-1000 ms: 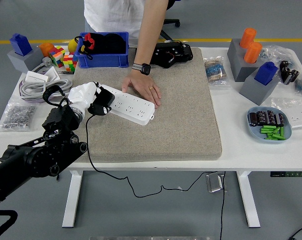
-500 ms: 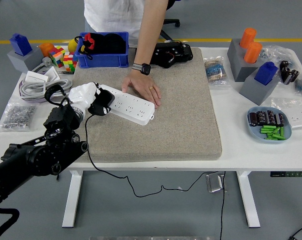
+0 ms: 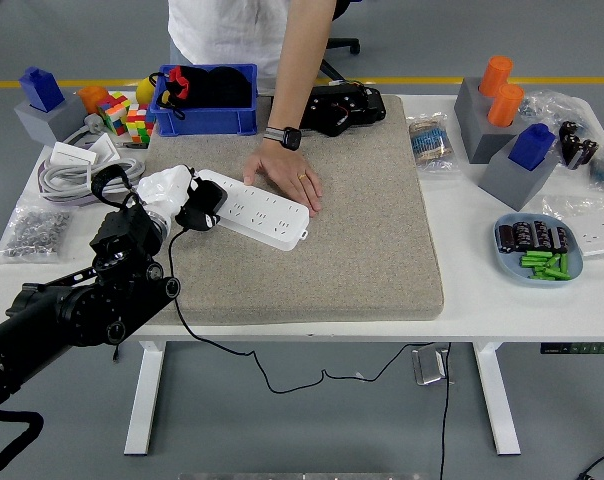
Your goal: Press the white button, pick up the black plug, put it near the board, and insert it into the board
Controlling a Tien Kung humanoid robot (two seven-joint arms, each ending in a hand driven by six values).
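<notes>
A white power strip (image 3: 257, 210) lies slanted on the grey mat (image 3: 322, 220). My left hand (image 3: 172, 195), white-gloved on a black arm, is shut on the black plug (image 3: 202, 208) at the strip's left end. The plug touches the strip there; whether its pins are in a socket is hidden. Its black cable (image 3: 177, 300) runs down over the table's front edge. A person's hand (image 3: 287, 175), with a watch on the wrist, rests flat on the mat against the strip's back edge. My right arm is out of sight.
A blue bin (image 3: 207, 100) stands at the mat's back left, with colour cubes (image 3: 127, 118) and a white coiled cable (image 3: 72, 165) to its left. Grey blocks with orange and blue caps (image 3: 502, 130) and a blue dish of parts (image 3: 537, 250) sit on the right.
My left arm has crept slightly up and to the right, keeping the plug at the strip's left end. The person's hand has not moved.
</notes>
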